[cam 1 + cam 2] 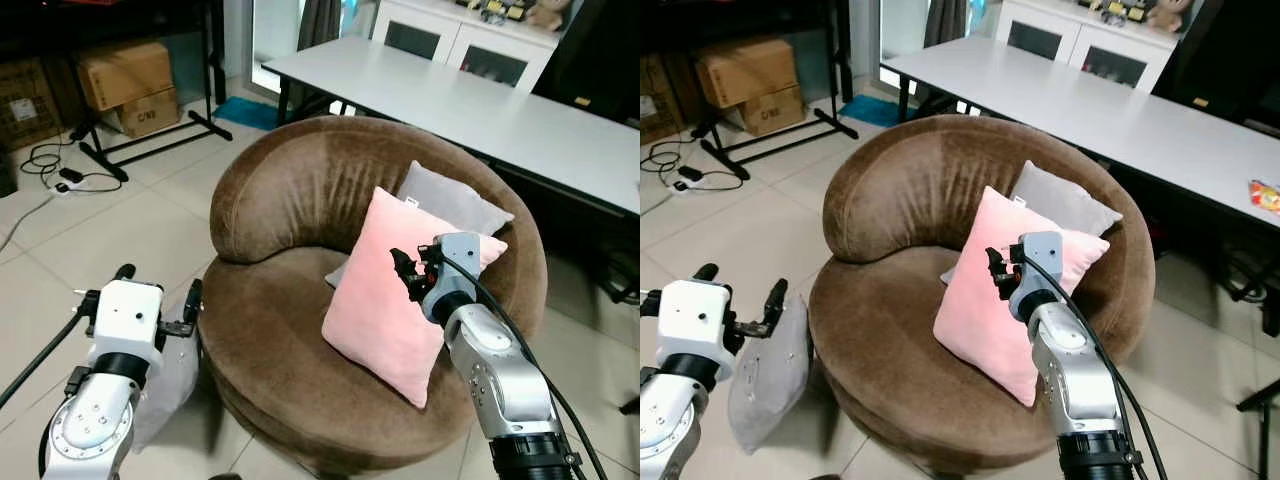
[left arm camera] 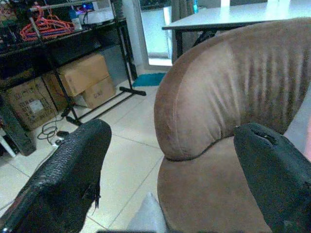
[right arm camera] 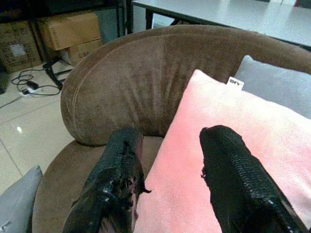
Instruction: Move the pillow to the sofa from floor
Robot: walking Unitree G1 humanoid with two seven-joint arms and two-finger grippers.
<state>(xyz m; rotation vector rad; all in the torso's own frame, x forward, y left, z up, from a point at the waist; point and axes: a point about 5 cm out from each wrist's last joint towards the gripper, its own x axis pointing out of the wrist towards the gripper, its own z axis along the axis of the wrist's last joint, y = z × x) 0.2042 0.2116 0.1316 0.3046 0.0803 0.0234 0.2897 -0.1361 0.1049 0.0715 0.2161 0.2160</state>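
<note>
Over sofa [image 1: 300,200]: right gripper [image 1: 405,272] open beside pink pillow [image 1: 385,300].

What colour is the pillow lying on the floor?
Grey; the floor pillow shows best in the right eye view.

Left arm raised at the robot's left side, wrist level, left gripper [image 1: 740,298] pointing forward with fingers [image 2: 68,174] spread wide, right arm raised and reaching forward, right gripper [image 1: 407,274] with fingers [image 3: 238,179] parted, holding nothing
</note>
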